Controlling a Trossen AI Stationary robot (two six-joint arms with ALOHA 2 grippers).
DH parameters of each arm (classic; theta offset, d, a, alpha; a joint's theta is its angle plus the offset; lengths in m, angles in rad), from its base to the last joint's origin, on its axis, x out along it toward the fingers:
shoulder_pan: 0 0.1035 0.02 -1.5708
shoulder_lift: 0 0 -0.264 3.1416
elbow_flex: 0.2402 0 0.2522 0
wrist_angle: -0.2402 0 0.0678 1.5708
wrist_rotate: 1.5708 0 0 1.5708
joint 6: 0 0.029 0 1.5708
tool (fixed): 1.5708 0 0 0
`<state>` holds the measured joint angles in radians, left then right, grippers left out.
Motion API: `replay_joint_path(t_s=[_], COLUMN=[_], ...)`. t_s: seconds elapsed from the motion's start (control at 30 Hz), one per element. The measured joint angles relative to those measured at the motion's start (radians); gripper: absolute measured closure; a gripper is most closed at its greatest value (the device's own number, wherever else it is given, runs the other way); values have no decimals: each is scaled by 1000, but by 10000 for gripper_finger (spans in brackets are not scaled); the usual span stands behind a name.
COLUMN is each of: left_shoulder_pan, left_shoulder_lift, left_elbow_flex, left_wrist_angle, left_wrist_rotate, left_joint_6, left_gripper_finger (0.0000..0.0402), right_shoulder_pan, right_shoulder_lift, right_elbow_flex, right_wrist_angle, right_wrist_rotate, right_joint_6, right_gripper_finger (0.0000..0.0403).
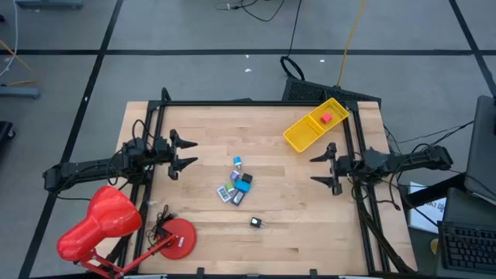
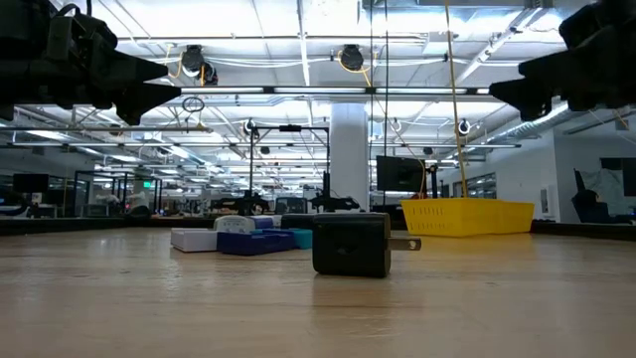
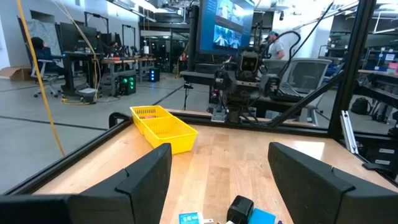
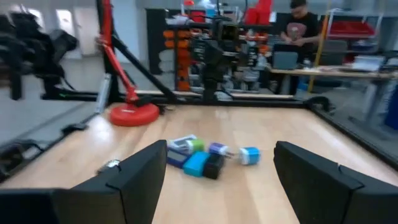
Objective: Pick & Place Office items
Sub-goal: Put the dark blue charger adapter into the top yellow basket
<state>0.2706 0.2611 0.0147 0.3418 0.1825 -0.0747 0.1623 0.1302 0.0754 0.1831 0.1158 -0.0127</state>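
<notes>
Spread wide and empty above the left edge of the pale wooden tabletop [image 1: 310, 225]: left gripper [image 1: 188, 152], fingers pointing toward the centre. Opposite, above the right edge, equally wide and holding nothing: right gripper [image 1: 318, 169], facing back across the table.

Clustered near the middle of the table, between the two grippers and well apart from both: small office items [image 1: 238, 186] in blue, teal, green, black and white/grey, several touching one another. Just beyond the cluster toward the far edge: a tiny blue-and-white cylindrical piece [image 1: 238, 163]. Alone toward the near edge: a small black block-shaped adapter [image 1: 256, 222], plug prongs sticking out at one side in the low view.

At the far right corner, set at an angle: yellow rectangular plastic tray [image 1: 314, 124], with a small red/pink piece [image 1: 325, 118] lying inside.

At the near left corner: big red desk lamp [image 1: 101, 226], round base [image 1: 177, 236] resting on the wood.

Beyond the table in the right wrist view: a person [image 4: 303, 28] at a workbench.
</notes>
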Motion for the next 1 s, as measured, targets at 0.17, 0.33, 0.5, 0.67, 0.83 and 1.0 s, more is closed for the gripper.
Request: replay_joint_path(t_s=[0.17,0.33,0.5,0.67,0.83,1.0], left_shoulder_pan=[0,0,-5,-5,-5,-5], left_shoulder_lift=[0,0,0,1,0,0], left_elbow_flex=[0,0,0,0,0,0], left_wrist_angle=[27,34,76,125,163,163], left_wrist_rotate=[-15,-17,3,-4,-2,-21], left_joint_6=[51,104,-87,-124,-190,-314], left_gripper_finger=[130,131,131,130,131,131], right_shoulder_pan=[0,0,0,0,0,0], right_shoulder_lift=[29,83,112,120,119,120], right_elbow_flex=[-55,-56,-58,-59,-60,-60], right_wrist_angle=[145,176,172,173,181,183], right_wrist_rotate=[-42,-40,-40,-39,-39,-39], right_joint_6=[11,-4,3,8,6,5], right_gripper_finger=[122,122,122,122,122,122])
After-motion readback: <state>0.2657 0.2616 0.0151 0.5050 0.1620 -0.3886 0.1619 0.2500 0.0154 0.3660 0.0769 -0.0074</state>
